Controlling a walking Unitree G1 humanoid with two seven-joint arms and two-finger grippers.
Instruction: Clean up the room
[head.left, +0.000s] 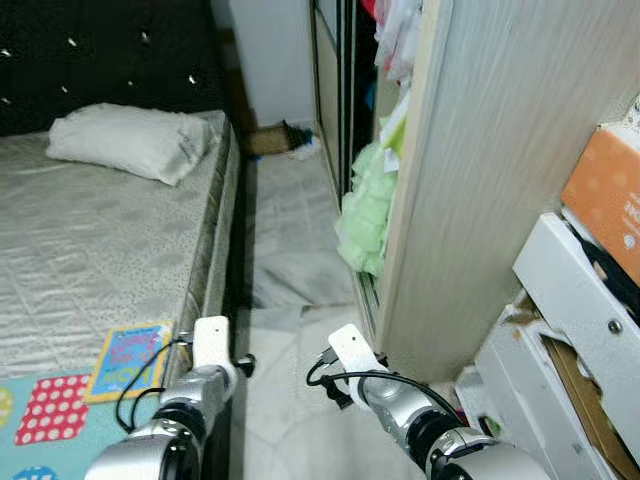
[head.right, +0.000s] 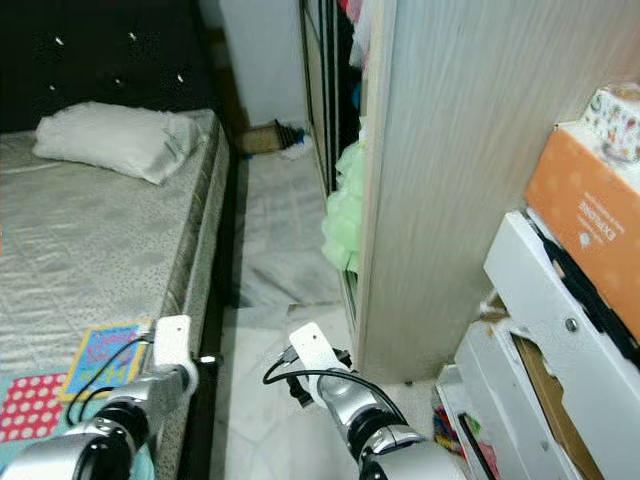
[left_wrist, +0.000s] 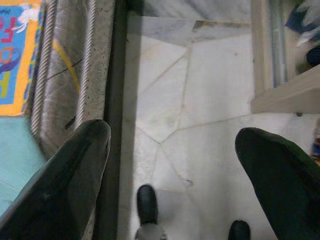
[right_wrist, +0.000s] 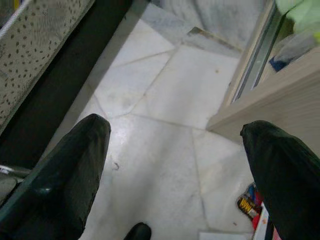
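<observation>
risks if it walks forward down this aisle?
Narrow gap: the left gripper hangs right beside the bed edge and could clip it. The grey sheet lying on the floor ahead could snag the feet. Green clothes spill out of the wardrobe, so the right gripper might catch them.

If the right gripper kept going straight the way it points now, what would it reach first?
Most likely the bare pale floor. The right gripper, fingers open, points down at the tiles in the gap between the bed and the wardrobe, with nothing lying in that line, though depth is hard to judge.
</observation>
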